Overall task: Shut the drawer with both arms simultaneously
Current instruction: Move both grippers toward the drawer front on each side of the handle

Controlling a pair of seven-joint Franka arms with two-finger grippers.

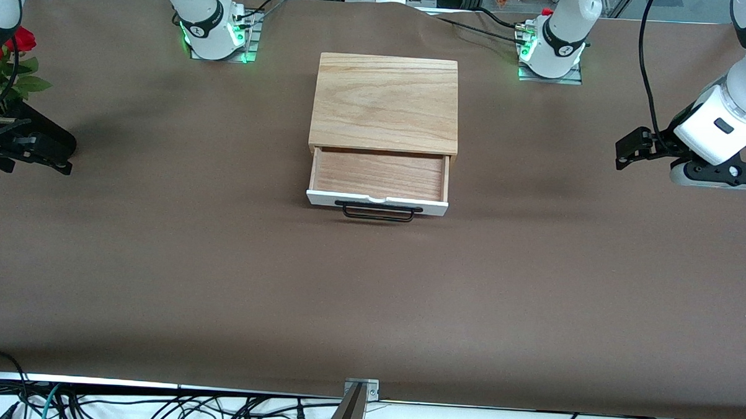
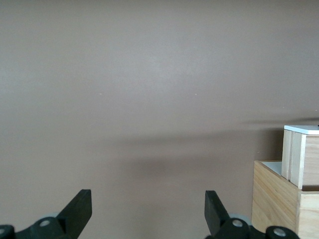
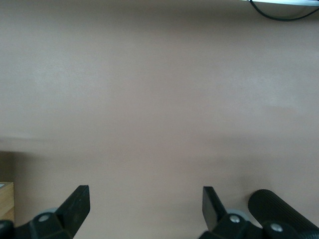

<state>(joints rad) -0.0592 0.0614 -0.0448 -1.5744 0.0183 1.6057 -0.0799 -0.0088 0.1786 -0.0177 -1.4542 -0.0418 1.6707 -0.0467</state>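
Observation:
The light-oak box [image 1: 384, 101] stands in the middle of the table. Its drawer [image 1: 379, 174] is pulled out toward the front camera, and its inside shows nothing in it. The white front panel [image 1: 410, 204] carries a black wire handle [image 1: 378, 212]. My left gripper [image 1: 626, 150] hovers open over the table at the left arm's end, well away from the box. The left wrist view shows its open jaws [image 2: 148, 209] and the box [image 2: 276, 199] with the drawer [image 2: 301, 157]. My right gripper [image 1: 61, 160] hovers open at the right arm's end. Its jaws [image 3: 145, 206] hold nothing.
Red roses with green leaves [image 1: 9, 60] stand at the right arm's end, close to the right hand. A black ribbed cylinder [image 3: 284, 211] lies beside the right fingers. Cables [image 1: 155, 406] and a metal bracket [image 1: 360, 390] run along the table's near edge.

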